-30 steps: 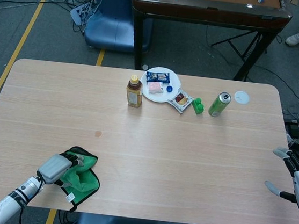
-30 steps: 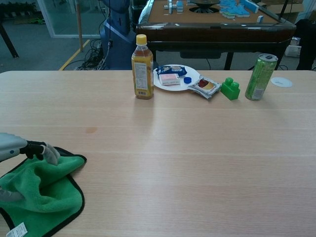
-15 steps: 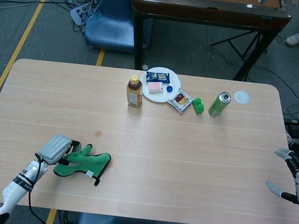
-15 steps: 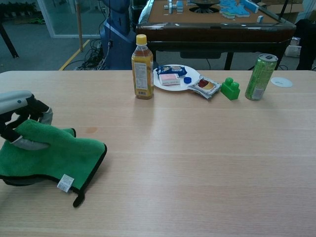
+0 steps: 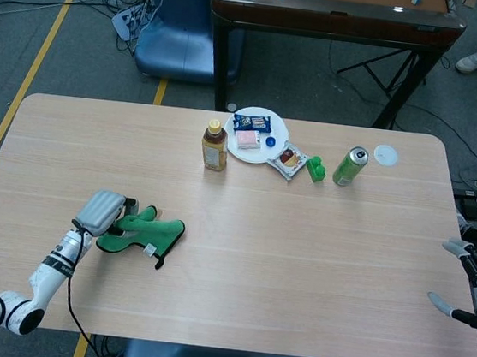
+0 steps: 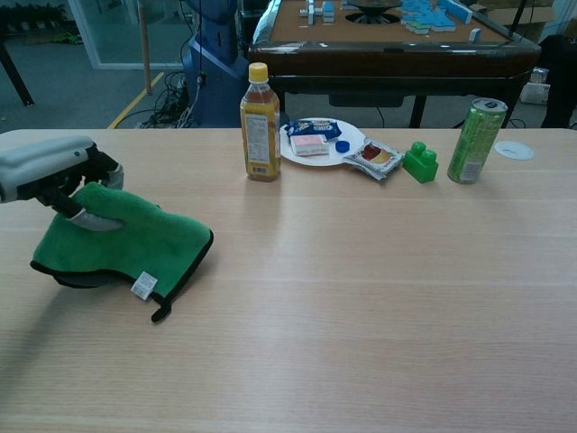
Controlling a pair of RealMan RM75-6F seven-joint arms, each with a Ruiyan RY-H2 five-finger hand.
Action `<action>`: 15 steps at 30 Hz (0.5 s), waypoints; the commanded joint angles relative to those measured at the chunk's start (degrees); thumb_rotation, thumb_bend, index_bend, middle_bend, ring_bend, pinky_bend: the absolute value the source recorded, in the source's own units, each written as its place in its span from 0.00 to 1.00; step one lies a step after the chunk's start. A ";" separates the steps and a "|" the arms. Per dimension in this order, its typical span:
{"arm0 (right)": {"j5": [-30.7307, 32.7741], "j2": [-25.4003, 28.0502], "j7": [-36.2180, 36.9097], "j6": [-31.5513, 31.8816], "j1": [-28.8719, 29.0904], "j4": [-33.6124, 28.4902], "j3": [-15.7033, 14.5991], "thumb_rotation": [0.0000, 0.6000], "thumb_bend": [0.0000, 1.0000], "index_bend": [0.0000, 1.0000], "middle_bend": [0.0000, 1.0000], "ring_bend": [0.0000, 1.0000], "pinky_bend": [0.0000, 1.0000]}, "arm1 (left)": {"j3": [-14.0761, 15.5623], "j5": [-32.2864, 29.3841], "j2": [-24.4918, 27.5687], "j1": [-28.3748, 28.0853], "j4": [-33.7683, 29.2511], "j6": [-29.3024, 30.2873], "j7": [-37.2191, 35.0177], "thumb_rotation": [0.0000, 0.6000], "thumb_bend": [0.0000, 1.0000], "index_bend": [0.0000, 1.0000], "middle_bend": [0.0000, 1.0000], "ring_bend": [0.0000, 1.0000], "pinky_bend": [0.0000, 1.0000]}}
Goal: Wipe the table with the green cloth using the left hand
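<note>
Left hand (image 5: 102, 212) grips the green cloth (image 5: 144, 234), carrying it above the surface (image 5: 301, 237), away from the near edge — not wiping yet!

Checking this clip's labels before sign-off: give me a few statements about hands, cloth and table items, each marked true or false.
1. The left hand holds the green cloth. True.
2. The right hand holds the green can. False: it holds nothing, at the table's edge, fingers apart.
3. The tea bottle lies on its side. False: it stands upright.
4. The green toy brick sits between the snack packet and the can. True.
</note>
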 commanded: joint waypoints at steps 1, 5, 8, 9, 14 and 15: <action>-0.01 0.12 -0.10 0.11 -0.12 -0.17 -0.02 1.00 0.16 0.24 0.25 0.19 0.19 | -1.11 -1.94 -3.17 -1.72 4.83 -1.17 1.45 1.00 0.18 0.62 0.69 0.66 0.82; -0.16 0.35 -0.29 0.36 -0.29 -0.50 0.00 1.00 0.16 0.24 0.25 0.19 0.20 | -1.89 -3.49 -5.53 -3.16 8.88 -2.51 1.91 1.00 0.18 0.62 0.69 0.66 0.82; -0.13 0.44 -0.43 0.40 -0.42 -0.65 -0.03 1.00 0.16 0.24 0.25 0.19 0.19 | -2.16 -4.17 -7.33 -4.32 12.01 -3.35 3.00 1.00 0.18 0.61 0.69 0.66 0.82; -0.12 0.46 -0.44 0.41 -0.46 -0.68 -0.04 1.00 0.16 0.24 0.25 0.19 0.19 | -2.28 -4.50 -7.85 -4.69 12.88 -3.83 3.24 1.00 0.18 0.61 0.69 0.65 0.81; -0.08 0.48 -0.45 0.61 -0.74 -0.77 -0.08 1.00 0.16 0.24 0.25 0.19 0.19 | -2.62 -5.52 -10.84 -6.84 17.50 -6.10 3.76 1.00 0.18 0.60 0.68 0.65 0.82; -0.03 0.50 -0.47 0.60 -0.78 -0.76 -0.10 1.00 0.16 0.24 0.25 0.19 0.19 | -2.63 -5.49 -11.41 -7.20 18.28 -6.22 3.75 1.00 0.18 0.60 0.68 0.65 0.82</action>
